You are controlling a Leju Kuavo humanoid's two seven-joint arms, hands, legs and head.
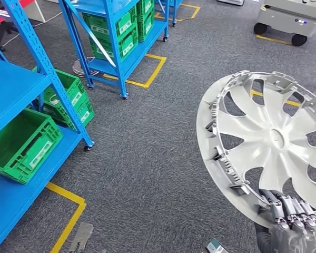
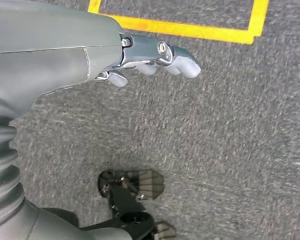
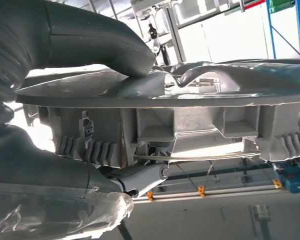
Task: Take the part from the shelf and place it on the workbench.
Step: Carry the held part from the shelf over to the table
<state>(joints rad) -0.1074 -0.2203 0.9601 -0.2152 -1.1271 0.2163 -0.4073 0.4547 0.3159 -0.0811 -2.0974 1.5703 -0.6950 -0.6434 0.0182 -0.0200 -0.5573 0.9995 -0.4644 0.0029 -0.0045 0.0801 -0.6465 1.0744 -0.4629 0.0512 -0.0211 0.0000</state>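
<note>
The part is a large silver-white wheel cover (image 1: 267, 142) with curved spokes, held up over the grey carpet at the right of the head view. My right hand (image 1: 293, 213) grips its lower rim, fingers curled over the inner side. In the right wrist view the cover's rim (image 3: 186, 100) runs edge-on, with the thumb (image 3: 103, 45) pressed on one face and the fingers (image 3: 141, 177) under the ribbed inner side. My left hand (image 2: 152, 62) hangs over the carpet, fingers straight and a little apart, holding nothing.
Blue shelving (image 1: 13, 89) with green crates (image 1: 23, 145) stands at the left, and a second blue rack (image 1: 116, 31) with green crates at the back. Yellow floor tape (image 1: 69, 216) marks bays. A grey wheeled cart (image 1: 291, 18) is at the far right.
</note>
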